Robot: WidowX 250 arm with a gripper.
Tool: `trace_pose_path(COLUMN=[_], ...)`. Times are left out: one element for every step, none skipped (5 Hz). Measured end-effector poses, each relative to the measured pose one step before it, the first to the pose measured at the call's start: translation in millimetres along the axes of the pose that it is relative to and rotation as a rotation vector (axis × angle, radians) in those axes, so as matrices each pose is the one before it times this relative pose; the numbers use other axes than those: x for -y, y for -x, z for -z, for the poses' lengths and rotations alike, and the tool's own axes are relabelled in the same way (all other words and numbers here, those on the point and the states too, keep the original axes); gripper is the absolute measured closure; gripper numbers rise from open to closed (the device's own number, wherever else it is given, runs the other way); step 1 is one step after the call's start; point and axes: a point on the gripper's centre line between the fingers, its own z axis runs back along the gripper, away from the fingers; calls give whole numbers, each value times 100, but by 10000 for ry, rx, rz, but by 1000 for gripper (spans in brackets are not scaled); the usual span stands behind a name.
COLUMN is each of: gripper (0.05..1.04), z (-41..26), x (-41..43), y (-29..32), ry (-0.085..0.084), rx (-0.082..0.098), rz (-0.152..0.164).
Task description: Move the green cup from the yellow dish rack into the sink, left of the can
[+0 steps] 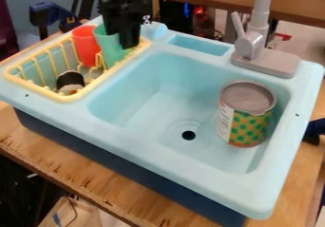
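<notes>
The black gripper (124, 38) hangs down from the top edge at the upper left, over the back right part of the yellow dish rack (63, 97). It is right at a teal cup (109, 52) standing in the rack and covers part of that cup's rim; whether it grips the cup is unclear. A red cup (86, 45) stands just left of the teal one. A small black and white object (70, 81) lies in the front of the rack. In the basin of the light blue sink (136, 107), a can with a green and yellow pattern (244, 121) stands upright at the right.
The grey faucet (259, 45) rises at the sink's back right corner, with its handle tilted up. A shallow tray recess (200, 45) lies behind the basin. The sink sits on a wooden table (76, 176). A dark blue clamp (47, 13) is behind the rack.
</notes>
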Motion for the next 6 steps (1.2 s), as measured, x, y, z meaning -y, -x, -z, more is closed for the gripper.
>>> trace_pose_path(gripper=[899, 988, 997, 997, 997, 997], z=[153, -155, -1121, -3073, -2456, 68], x=[81, 41, 323, 1536, 2680, 2980], y=[158, 10, 279, 1184, 905, 725], ry=[-257, -490, -260, -243, -195, 137], rx=[-330, -499, -313, 455, 465, -146], rz=[-70, -200, -175, 320, 571, 763])
